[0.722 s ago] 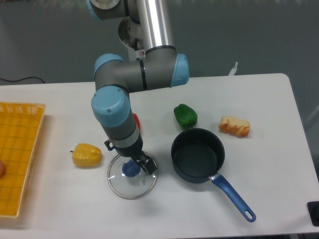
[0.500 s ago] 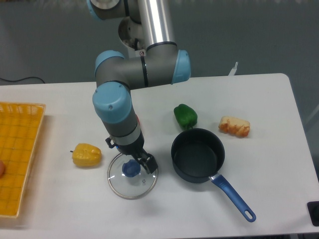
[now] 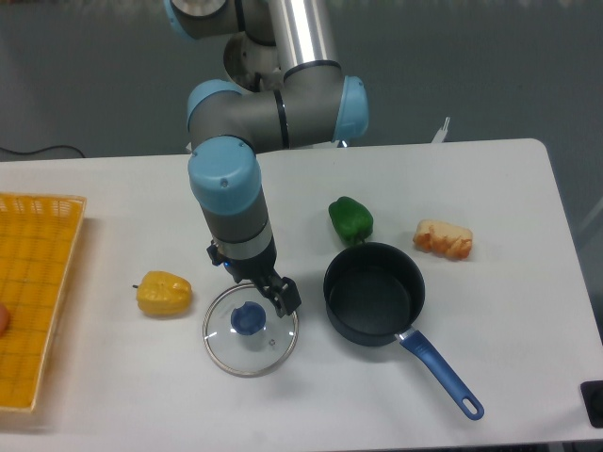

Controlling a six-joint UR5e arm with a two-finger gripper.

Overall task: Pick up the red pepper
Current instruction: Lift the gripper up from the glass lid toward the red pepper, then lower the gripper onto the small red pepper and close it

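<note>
A robot arm reaches down over a white table, its gripper poised above the upper right edge of a glass lid that lies flat with a blue knob at its centre. One dark finger shows against the lid's rim; the other is mostly hidden behind the wrist, but the jaws stand apart, and nothing is seen held in them. The red pepper does not show anywhere in this view; the arm's blue and grey wrist covers the stretch of table behind the lid. A yellow pepper sits to the left of the lid, near but not touching it. A green pepper rests just behind a dark pan, whose blue handle runs toward the lower right. A bread roll lies to the right of the green pepper, apart from it. A yellow basket occupies the table's left edge.
</note>
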